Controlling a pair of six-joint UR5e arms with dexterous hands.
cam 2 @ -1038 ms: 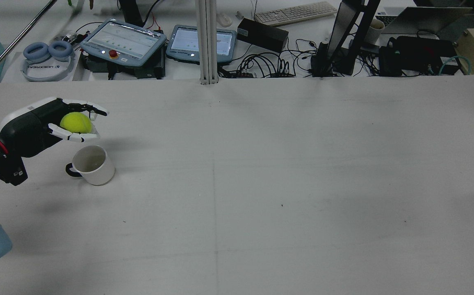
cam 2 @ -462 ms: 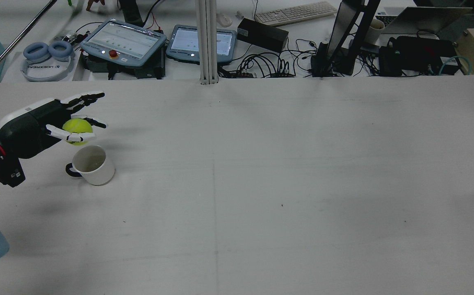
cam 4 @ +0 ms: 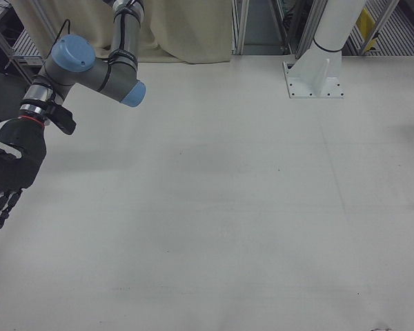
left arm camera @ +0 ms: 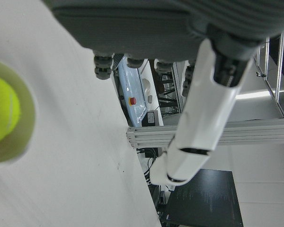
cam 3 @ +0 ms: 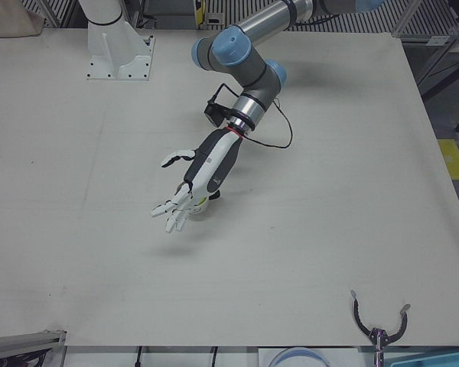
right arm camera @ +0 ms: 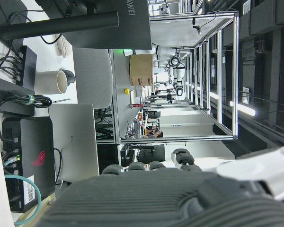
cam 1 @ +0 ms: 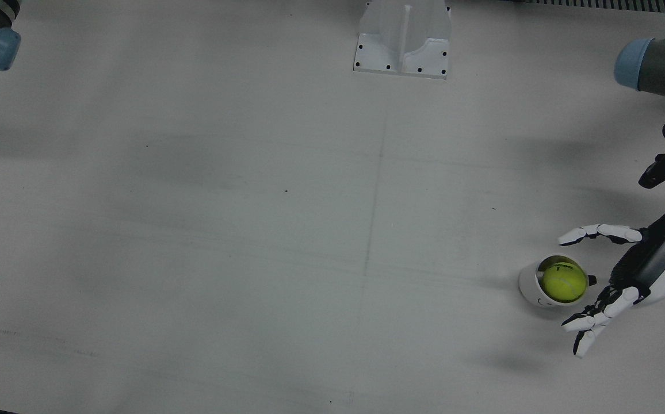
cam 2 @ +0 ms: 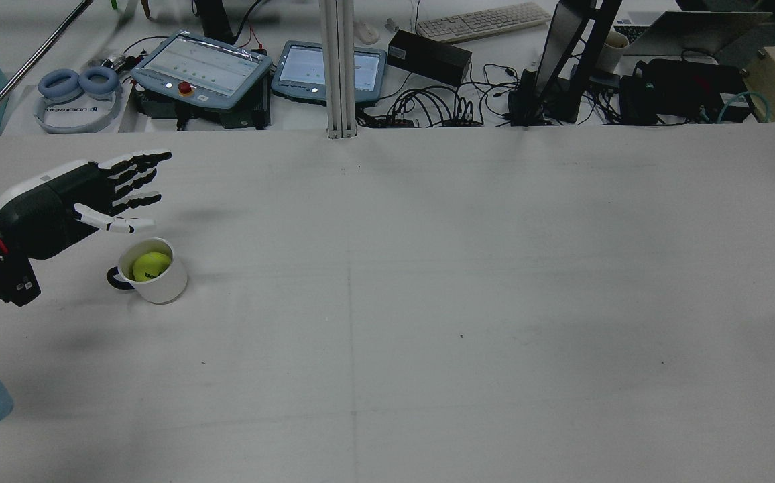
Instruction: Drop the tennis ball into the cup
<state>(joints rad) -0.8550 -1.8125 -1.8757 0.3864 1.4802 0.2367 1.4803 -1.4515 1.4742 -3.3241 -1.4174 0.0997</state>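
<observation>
- Left hand (cam 2: 86, 194) at far left of the rear view, about 9 o'clock on the table (cam 2: 428, 302); fingers (cam 2: 134, 164) spread wide and straight, holding nothing.
- Hand hangs above the table, palm toward the cup, just off its rim at roughly 11 o'clock from it; not touching it.
- White cup (cam 2: 159, 282) upright on the table, dark handle pointing at 9 o'clock in the rear view.
- Tennis ball (cam 2: 149, 266) sits inside the cup, yellow-green, top visible below the rim.
- Front view: ball (cam 1: 564, 282) fills the cup mouth (cam 1: 531, 287); left hand (cam 1: 643, 267) at 3 o'clock of the cup, thumb and fingers splayed on either side of it.
- Right hand (cam 4: 10, 169) at the left edge of the right-front view, well apart from the cup, fingers reaching out nearly level and loosely apart, empty.
</observation>
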